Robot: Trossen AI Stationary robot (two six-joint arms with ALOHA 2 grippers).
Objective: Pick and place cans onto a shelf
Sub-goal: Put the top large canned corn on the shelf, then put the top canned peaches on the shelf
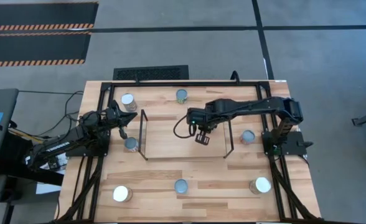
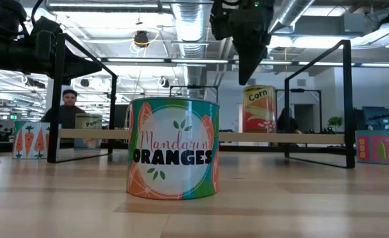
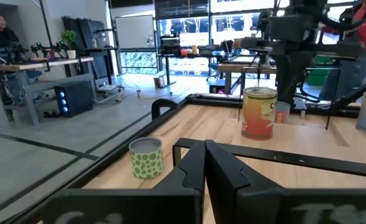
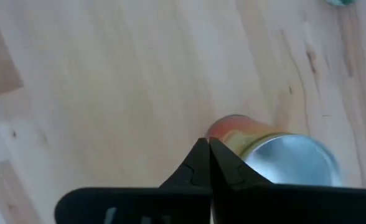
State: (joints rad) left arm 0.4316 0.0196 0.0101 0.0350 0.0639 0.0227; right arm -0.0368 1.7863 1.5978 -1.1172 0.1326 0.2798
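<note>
1. One can, the corn can (image 2: 259, 109), stands upright on the shelf (image 1: 170, 140), right of its middle. Seven more cans sit around the counter (image 1: 295, 199), off the shelf, among them the mandarin can (image 2: 173, 149) at the near edge.
2. Right gripper (image 1: 201, 138) hangs just above the corn can with its jaws together and nothing between them. In the right wrist view the tips sit right beside the can's rim.
3. Left gripper (image 1: 122, 121) waits at the counter's left edge, outside the shelf, jaws together and empty.
4. My reading: this placement is done and the arm has to clear out.
5. Risks from here:
   - Any downward drift puts the closed tips on the lid. The can would tip or skid along the wood.
   - A sideways pull-out at this height could clip the rim and roll the can off the shelf edge.
   - The thin black uprights stand close by. A wide swing of the wrist could snag one and shift the whole shelf.
6. Lifting straight up first looks safest to me.
</note>
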